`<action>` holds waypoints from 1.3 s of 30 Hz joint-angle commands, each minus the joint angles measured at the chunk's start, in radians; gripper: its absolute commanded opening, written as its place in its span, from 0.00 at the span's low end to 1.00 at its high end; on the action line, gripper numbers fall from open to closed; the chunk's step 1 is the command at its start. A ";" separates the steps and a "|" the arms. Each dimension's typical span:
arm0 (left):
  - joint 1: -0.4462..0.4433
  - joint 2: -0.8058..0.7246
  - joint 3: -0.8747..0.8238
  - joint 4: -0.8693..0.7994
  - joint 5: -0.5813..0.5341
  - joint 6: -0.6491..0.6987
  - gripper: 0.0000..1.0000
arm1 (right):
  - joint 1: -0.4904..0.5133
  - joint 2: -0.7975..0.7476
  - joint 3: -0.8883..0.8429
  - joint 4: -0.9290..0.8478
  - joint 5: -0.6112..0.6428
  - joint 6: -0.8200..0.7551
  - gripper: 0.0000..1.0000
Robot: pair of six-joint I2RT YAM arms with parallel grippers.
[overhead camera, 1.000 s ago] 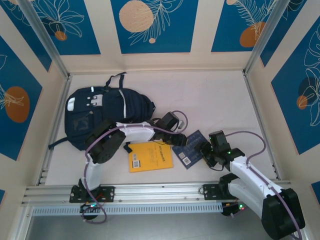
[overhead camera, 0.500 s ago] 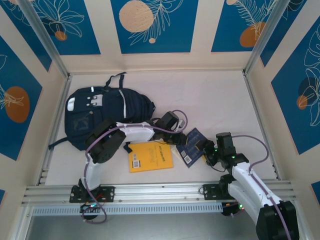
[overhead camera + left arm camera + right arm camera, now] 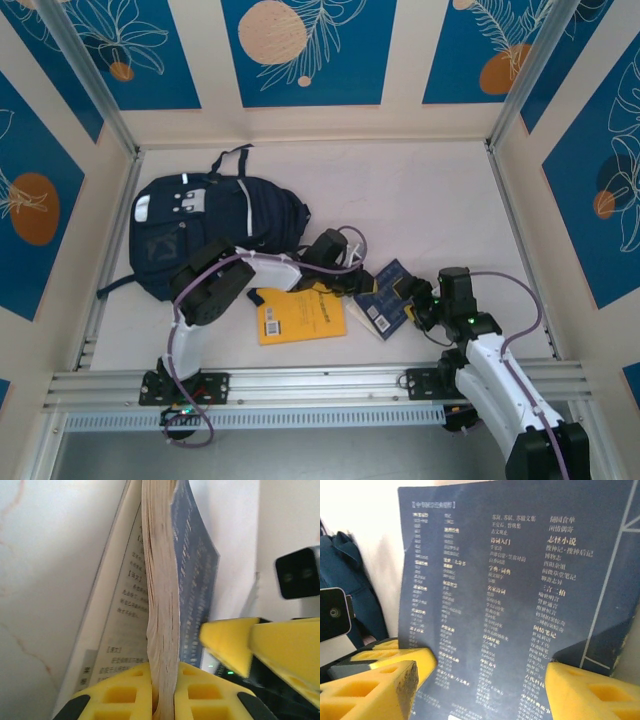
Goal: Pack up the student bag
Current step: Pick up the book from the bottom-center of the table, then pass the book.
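Left wrist view: the left gripper (image 3: 162,682) clamps the pages of the blue book (image 3: 161,580). The right gripper (image 3: 485,680) spreads wide at its cover. The student bag (image 3: 205,225) lies far left on the table (image 3: 430,200).

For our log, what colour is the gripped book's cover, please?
The book has a dark blue cover with pale text, clearest in the right wrist view.

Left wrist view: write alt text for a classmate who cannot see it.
The left gripper is shut on a book seen edge-on, its pages between the two yellow fingers, a dark blue cover on the right, a printed page on the left. The right gripper, also yellow, sits beside the cover.
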 commanded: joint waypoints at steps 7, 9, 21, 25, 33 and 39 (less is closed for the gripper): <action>0.026 -0.022 -0.019 0.272 0.101 -0.202 0.09 | -0.005 -0.008 0.086 -0.199 0.133 -0.099 0.70; 0.035 -0.033 -0.018 0.253 0.100 -0.192 0.09 | -0.005 -0.014 0.105 -0.218 0.146 -0.111 0.71; 0.071 -0.108 -0.019 0.229 0.102 -0.196 0.09 | -0.016 -0.028 0.080 -0.111 0.043 -0.078 0.76; 0.069 -0.101 -0.030 0.266 0.110 -0.227 0.09 | -0.045 -0.042 0.015 0.092 -0.099 0.031 0.73; 0.070 -0.083 -0.060 0.320 0.121 -0.259 0.09 | -0.093 -0.092 -0.036 0.329 -0.199 0.164 0.55; 0.071 -0.074 -0.056 0.302 0.124 -0.249 0.13 | -0.100 -0.124 -0.035 0.301 -0.187 0.157 0.27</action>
